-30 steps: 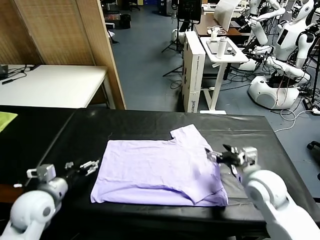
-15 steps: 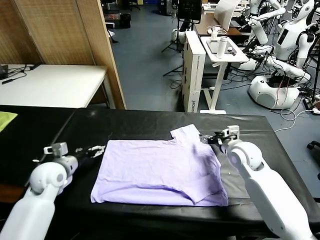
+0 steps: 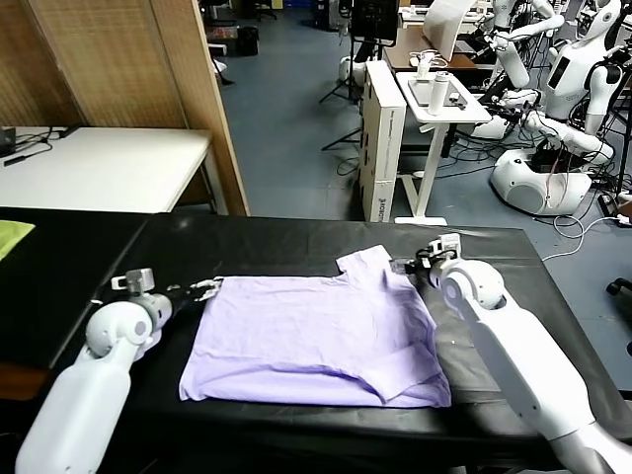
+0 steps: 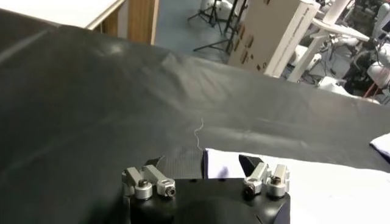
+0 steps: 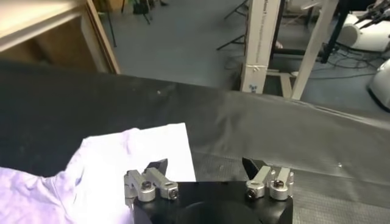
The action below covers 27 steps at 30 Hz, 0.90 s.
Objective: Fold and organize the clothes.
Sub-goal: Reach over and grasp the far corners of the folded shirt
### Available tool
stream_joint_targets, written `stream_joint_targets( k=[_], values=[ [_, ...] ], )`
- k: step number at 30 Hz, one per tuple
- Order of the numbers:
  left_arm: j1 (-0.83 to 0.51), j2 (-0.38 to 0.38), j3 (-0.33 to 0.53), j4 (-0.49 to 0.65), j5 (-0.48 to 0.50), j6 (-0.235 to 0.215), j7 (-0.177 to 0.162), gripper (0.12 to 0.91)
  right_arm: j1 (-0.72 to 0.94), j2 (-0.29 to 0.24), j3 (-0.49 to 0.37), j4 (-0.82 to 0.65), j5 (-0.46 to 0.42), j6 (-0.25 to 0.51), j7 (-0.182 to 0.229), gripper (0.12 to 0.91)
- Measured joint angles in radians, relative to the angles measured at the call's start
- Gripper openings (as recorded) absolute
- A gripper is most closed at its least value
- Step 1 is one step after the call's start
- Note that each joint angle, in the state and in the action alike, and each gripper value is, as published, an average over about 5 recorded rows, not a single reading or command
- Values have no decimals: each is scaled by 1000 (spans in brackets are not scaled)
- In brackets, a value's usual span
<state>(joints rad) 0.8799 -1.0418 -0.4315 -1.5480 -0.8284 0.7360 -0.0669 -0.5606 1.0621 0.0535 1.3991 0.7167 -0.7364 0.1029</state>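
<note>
Both arms have swung forward from the left and right sides to the far corners of the shirt [image 3: 316, 336], which lies flat on the black table [image 3: 276, 247]. My left gripper [image 3: 204, 287] sits at the far left corner, my right gripper [image 3: 407, 267] by the sleeve. Both are spread wide and hold nothing. I judge they are lined up to pinch that far hem together for a fold.
</note>
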Motion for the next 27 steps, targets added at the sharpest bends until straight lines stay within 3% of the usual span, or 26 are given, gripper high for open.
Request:
stream_joint_targets(
  k=[8, 17, 22, 27],
  values=[
    [-5, -1, 9, 3, 4, 0, 0, 907, 13, 17, -10, -23, -7, 0, -3, 900],
    [-5, -3, 11, 4, 7, -1, 2, 893, 14, 25, -16, -33, -15, 0, -11, 817],
    [-4, -3, 14, -5, 5, 1, 4, 803, 16, 28, -20, -37, -19, 0, -18, 796],
    [-4, -3, 16, -6, 4, 2, 7, 653, 18, 32, -22, -38, -19, 0, -20, 776]
  ],
)
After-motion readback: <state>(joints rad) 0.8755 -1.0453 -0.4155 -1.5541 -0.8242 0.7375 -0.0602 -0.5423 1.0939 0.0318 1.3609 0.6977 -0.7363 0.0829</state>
